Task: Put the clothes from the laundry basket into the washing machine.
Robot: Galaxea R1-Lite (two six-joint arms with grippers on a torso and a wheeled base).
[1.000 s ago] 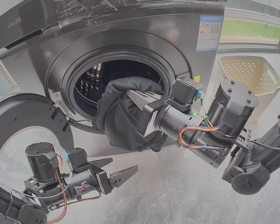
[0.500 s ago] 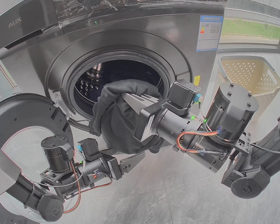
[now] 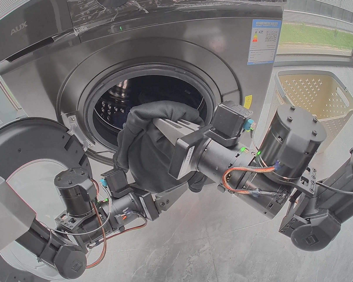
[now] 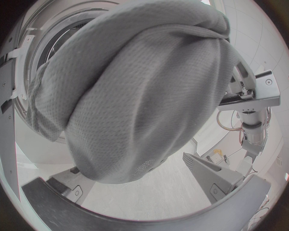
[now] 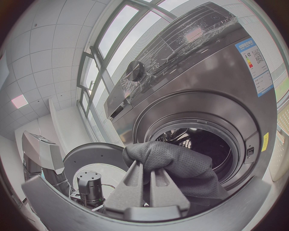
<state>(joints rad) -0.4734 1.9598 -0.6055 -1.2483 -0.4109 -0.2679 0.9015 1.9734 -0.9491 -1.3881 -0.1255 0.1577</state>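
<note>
Head view. Washing machine [image 3: 139, 48] straight ahead, round door [image 3: 18, 146] swung open on my left, its lower edge cut off behind my left arm. Drum mouth is dark; a few shiny ribs catch light on its left wall, the rest of the inside too dim to read.

Laundry basket [image 3: 315, 95], pale perforated plastic, stands on the floor to the right of the machine, well apart from the drum. Its near corner is hidden by my right arm, so I see only part of the inside.

Dark garment [image 3: 147, 152] hangs bunched in front of the lower half of the drum opening, hiding the rim there. I cannot tell whether it touches the rim or hangs just clear of it.

Right gripper [image 3: 170, 127] is clamped on the garment's top fold, fingers [image 5: 132, 180] nearly together with cloth pinched between them and spilling over toward the drum.

Left gripper [image 3: 171, 193] sits under the garment's hanging bottom, spread wide and holding nothing. From its own wrist camera the cloth covers most of the frame, with one finger [image 4: 210, 177] plain and the other partly hidden behind the bundle.
</note>
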